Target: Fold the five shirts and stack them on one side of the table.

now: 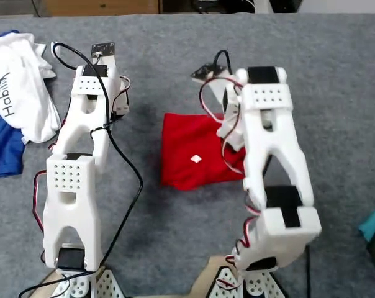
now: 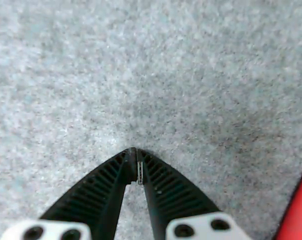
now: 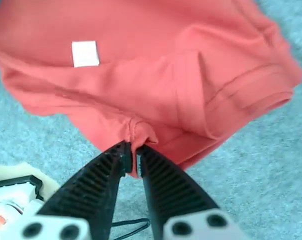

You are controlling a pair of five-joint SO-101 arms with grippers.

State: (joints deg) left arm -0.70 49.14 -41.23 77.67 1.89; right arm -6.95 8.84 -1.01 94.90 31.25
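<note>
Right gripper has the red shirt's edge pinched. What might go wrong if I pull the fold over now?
1. The right gripper grips just a small pucker at the red shirt's edge, so it may slip free under pull.
2. The left gripper is shut over bare table beside the shirt. Nothing pins the cloth, so it may drag rather than fold.
3. The black cable loops close to the shirt and might snag.

bright, even light, perhaps overhead; soft shadows.
</note>
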